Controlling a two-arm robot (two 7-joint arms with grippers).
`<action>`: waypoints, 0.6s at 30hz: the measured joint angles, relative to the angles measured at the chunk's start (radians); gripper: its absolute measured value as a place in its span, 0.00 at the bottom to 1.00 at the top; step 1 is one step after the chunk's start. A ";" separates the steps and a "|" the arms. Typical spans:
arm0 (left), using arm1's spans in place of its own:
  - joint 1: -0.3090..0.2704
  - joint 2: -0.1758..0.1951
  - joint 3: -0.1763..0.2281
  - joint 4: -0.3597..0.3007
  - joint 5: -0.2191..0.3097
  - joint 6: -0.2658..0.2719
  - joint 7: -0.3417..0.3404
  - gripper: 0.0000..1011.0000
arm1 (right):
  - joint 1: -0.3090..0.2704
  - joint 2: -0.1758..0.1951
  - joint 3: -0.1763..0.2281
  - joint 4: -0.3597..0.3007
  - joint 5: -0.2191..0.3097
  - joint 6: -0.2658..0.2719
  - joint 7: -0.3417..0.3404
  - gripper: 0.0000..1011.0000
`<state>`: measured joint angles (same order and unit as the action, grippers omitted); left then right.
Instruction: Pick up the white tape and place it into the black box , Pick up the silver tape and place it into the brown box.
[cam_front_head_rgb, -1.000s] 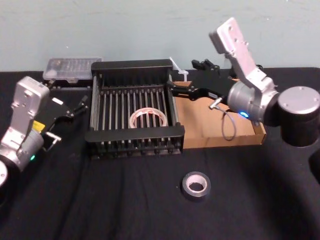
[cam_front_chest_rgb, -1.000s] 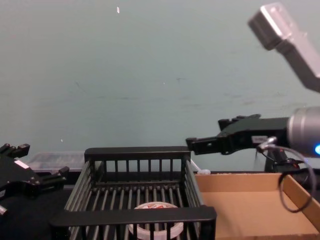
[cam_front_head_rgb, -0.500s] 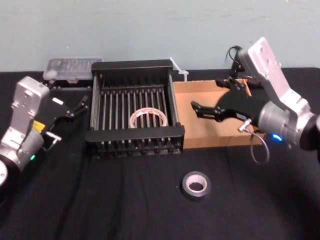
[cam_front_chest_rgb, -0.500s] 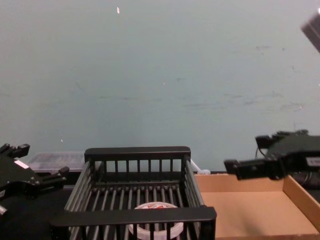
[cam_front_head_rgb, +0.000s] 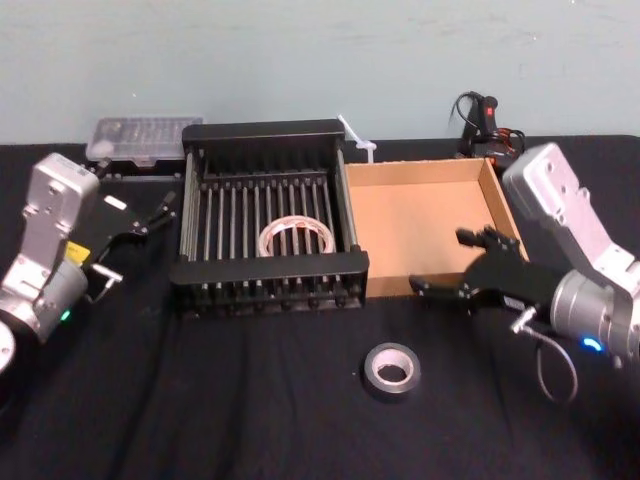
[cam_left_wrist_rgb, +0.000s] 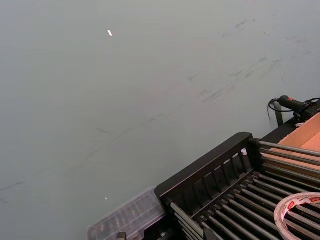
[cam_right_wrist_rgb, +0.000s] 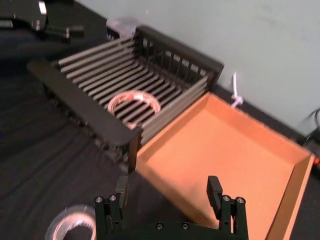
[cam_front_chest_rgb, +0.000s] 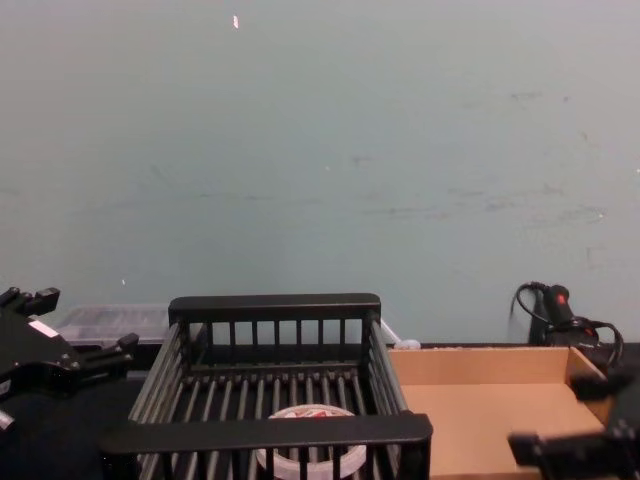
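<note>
Moved since the earlier frame: the right gripper (cam_front_head_rgb: 441, 262) has drawn back from above the boxes' shared walls and lowered to the near wall of the shallow tan cardboard tray, the brown box (cam_front_head_rgb: 430, 171). Its jaws stand wide apart and hold nothing; in the right wrist view the right gripper (cam_right_wrist_rgb: 167, 191) hangs over the tray's near left corner.

- Black cloth worktop (cam_front_head_rgb: 250, 410).
- Black slatted plastic crate, the black box (cam_front_head_rgb: 265, 130), at the far middle, touching the brown box's left wall. Contents: the thin whitish translucent ring, the white tape (cam_front_head_rgb: 296, 238), flat on the slats towards the near wall. Red print on its inner core, too small to read.
- Brown box: bare cardboard floor.
- Small thick grey-silver roll, the silver tape (cam_front_head_rgb: 391, 369), flat on the worktop near the front edge, in front of the line where the two boxes meet.
- Clear plastic case (cam_front_head_rgb: 140, 135), far left corner.
- Left gripper (cam_front_head_rgb: 140, 232), parked left of the crate, fingers apart, nothing held. Yellow label on its arm, unreadable.
</note>
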<state>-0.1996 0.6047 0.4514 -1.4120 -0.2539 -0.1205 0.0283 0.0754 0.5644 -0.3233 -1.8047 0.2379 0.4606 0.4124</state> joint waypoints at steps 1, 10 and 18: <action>0.000 0.000 0.000 0.000 0.000 0.000 0.000 0.99 | -0.005 0.002 0.000 -0.001 0.002 0.005 0.000 0.99; 0.000 0.000 0.000 0.000 0.000 0.000 0.000 0.99 | -0.023 0.009 -0.011 0.002 0.017 0.038 0.000 0.99; 0.000 0.000 0.000 0.000 0.000 0.000 0.000 0.99 | -0.014 0.010 -0.040 0.013 0.021 0.055 0.013 0.99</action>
<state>-0.1995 0.6047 0.4514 -1.4120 -0.2539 -0.1205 0.0283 0.0614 0.5739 -0.3631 -1.7914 0.2584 0.5152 0.4258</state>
